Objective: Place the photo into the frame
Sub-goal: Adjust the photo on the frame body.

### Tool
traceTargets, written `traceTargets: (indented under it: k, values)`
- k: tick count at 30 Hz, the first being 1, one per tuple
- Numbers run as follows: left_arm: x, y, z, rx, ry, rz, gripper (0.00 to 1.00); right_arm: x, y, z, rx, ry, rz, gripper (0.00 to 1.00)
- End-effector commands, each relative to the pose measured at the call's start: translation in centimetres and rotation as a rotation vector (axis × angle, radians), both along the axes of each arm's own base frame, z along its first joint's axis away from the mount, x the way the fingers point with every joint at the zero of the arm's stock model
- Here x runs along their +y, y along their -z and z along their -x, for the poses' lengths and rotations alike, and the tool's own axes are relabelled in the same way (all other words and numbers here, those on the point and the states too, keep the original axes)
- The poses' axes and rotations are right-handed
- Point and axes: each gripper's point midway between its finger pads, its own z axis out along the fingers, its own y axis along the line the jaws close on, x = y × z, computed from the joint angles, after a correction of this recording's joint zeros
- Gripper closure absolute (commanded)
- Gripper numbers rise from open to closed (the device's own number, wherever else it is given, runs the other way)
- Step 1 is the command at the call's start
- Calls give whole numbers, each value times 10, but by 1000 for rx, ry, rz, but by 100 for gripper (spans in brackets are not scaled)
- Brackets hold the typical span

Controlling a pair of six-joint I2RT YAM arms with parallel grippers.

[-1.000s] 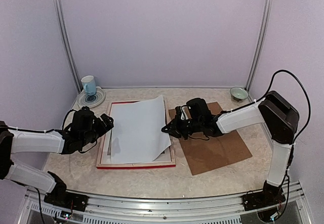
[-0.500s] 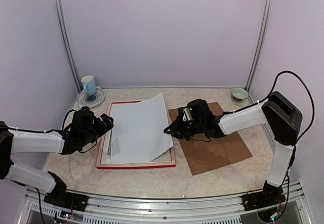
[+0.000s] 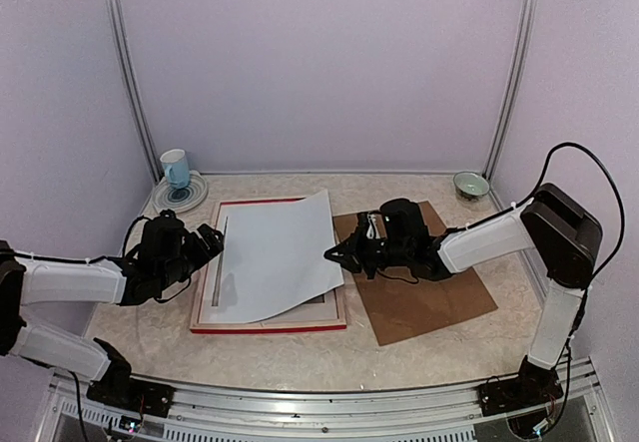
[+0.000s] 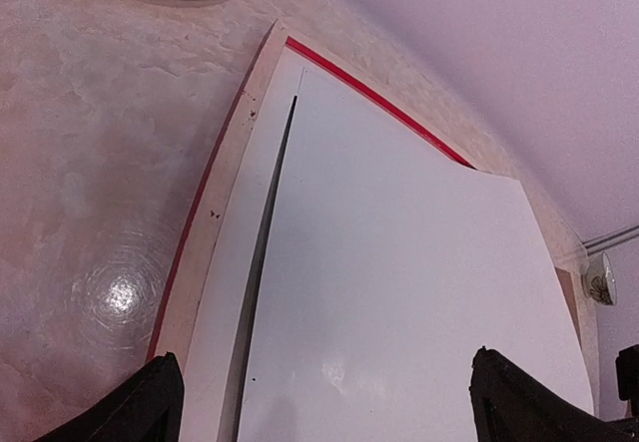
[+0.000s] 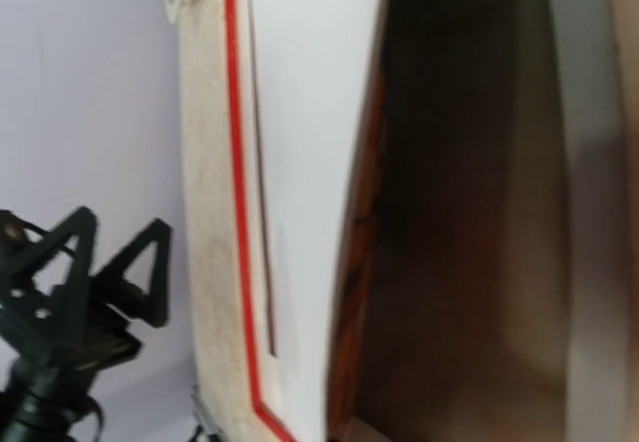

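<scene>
The photo [image 3: 275,254] lies face down, white back up, over the red-edged frame [image 3: 268,327] in the top view. Its right side is lifted and bowed. My right gripper [image 3: 334,253] is at that right edge, shut on the photo. The right wrist view shows the photo's dark, red-orange printed underside [image 5: 449,262] close up and the frame's pale back with its red line [image 5: 205,262]; my own fingers do not show there. My left gripper [image 3: 210,242] hovers open at the frame's left side, its fingertips [image 4: 160,397] spread over the photo [image 4: 399,262] and the frame's left rail [image 4: 215,198].
A brown backing board [image 3: 429,292] lies under the right arm, right of the frame. A blue-and-white cup [image 3: 176,168] stands on a saucer [image 3: 190,200] at the back left. A small green bowl [image 3: 470,183] sits at the back right.
The right gripper has drawn the photo slightly to the right, uncovering a dark strip along its left edge, and has closed a little further. The left arm has not moved.
</scene>
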Motion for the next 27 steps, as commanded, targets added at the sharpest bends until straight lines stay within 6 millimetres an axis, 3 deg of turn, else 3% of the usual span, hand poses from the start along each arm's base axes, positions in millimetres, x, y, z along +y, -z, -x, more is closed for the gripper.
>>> traceTargets:
  k: [1, 7, 27]
  values:
    - [4, -4, 0, -18, -13, 18, 1, 8, -6, 1, 3, -9, -65, 98]
    - [3, -3, 0, -16, -10, 20, 1, 20, -9, 4, -3, -31, -83, 98]
    - [3, -1, -1, -13, -10, 18, 1, 27, -28, 7, -3, -42, -278, 98]
